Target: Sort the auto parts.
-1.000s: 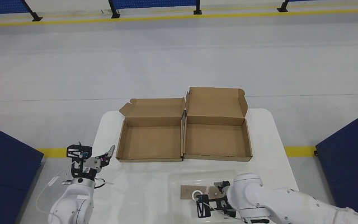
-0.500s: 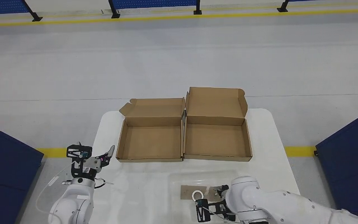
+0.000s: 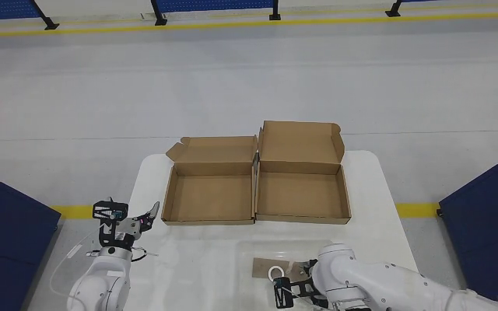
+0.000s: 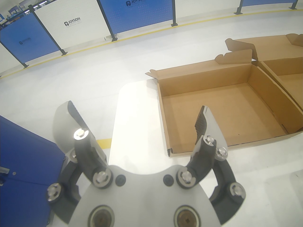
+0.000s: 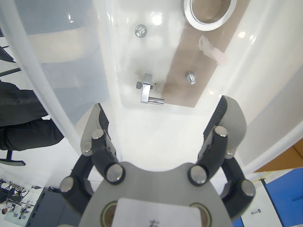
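The right gripper [image 5: 162, 106], fingers apart, is hovering over the clear tray [image 5: 248, 83] in the top view's lower middle, where the bracket [image 5: 147, 92], bolt [image 5: 190, 77], nut [image 5: 140, 31] and ring [image 5: 209, 3] are lying. A finger coming down could be catching the tray wall or knocking the bracket aside. This gripper has been sliding toward the bottom edge, while the left gripper [image 4: 136, 108], fingers apart, is staying at the lower left.

Bright o/h light; glare spots on plastic bin [image 5: 156, 19]; wrist views fisheye @ edges.

A pale grey glossy floor [image 3: 249, 78] crossed by a yellow painted line [image 3: 233, 23] runs to blue-and-white perforated partition panels on black posts [image 4: 132, 5], brightly lit.
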